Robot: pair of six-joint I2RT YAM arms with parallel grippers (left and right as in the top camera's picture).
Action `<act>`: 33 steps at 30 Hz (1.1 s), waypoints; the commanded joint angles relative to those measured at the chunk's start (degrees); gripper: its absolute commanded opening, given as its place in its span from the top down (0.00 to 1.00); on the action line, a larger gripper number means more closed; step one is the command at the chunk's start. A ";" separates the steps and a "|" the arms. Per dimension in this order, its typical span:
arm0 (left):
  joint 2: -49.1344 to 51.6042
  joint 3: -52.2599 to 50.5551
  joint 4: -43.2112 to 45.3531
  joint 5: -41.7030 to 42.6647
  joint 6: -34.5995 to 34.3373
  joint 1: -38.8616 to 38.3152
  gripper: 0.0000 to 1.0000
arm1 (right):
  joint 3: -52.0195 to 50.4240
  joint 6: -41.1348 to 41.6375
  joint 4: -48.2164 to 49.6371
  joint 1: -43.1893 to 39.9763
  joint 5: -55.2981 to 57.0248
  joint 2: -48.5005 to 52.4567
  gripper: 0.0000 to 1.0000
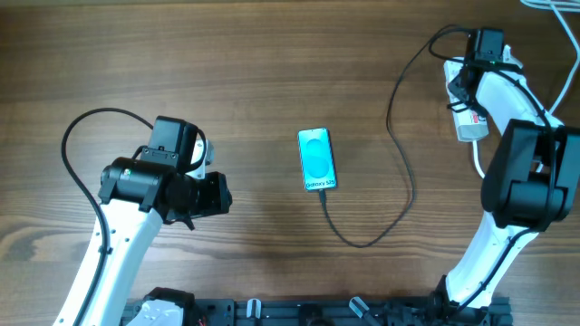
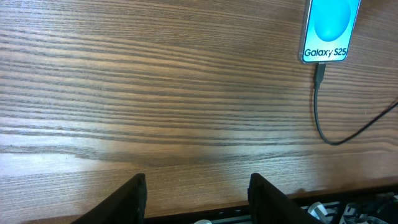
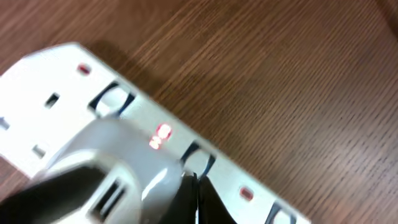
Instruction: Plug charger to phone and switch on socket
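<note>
Right end effector (image 3: 194,182), fingers closed together, tip against the socket (image 3: 59,70) beside a glowing red light (image 3: 160,135)

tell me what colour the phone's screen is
The phone has a bright cyan screen, seen best in the overhead view.

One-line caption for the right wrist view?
Shut right hand with its tip at a rocker switch on the white socket, a red light glowing next to it.

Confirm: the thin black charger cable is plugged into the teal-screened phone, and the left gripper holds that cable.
The thin black charger cable is plugged into the teal-screened phone, but the left gripper is open and empty, as the left wrist view shows.
</note>
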 commanded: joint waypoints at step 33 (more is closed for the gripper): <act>-42.58 0.22 1.44 -0.92 -0.50 0.02 0.00 | -0.66 6.78 -59.67 2.89 1.53 -88.02 0.29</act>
